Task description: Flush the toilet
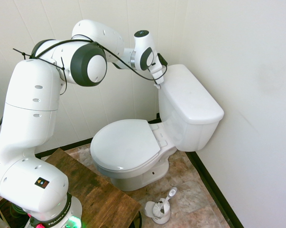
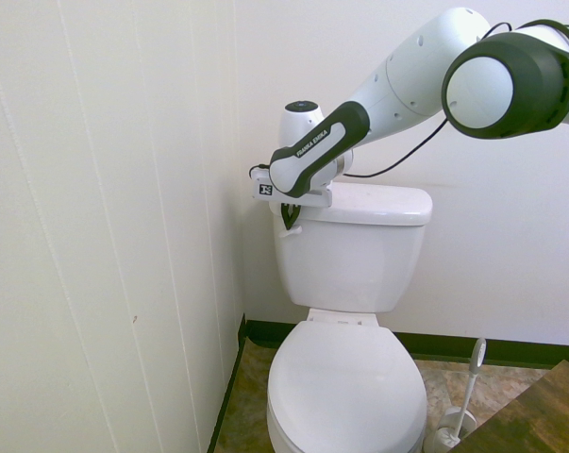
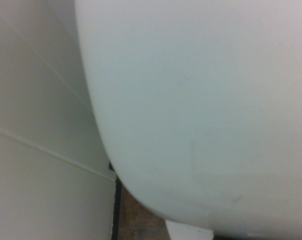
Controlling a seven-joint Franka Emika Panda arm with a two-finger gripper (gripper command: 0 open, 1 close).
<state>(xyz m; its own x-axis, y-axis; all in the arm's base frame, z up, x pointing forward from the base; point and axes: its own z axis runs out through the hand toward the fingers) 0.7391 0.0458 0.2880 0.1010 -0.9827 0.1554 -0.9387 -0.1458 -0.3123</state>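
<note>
Toilet (image 2: pixel 348 387) points away from its tank (image 2: pixel 350 250), bowl lengthwise; end effector (image 2: pixel 290 219) seems pressed together, though poorly seen

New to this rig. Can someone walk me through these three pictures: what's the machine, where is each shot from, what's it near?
The machine is a white robot arm with a two-finger gripper at its end. Two pictures come from cameras outside it, on opposite sides: in the first exterior view the arm enters from the left, in the second from the right. The third is from a camera on its wrist, looking closely at the toilet tank.

The gripper is at the front of the tank, by the small white flush lever. I see nothing carried in it, and I can't tell whether it touches the lever. The toilet's seat lid is down. On the floor nearby stands a white toilet brush in its holder, and a brown wooden surface is beside the arm's base.
</note>
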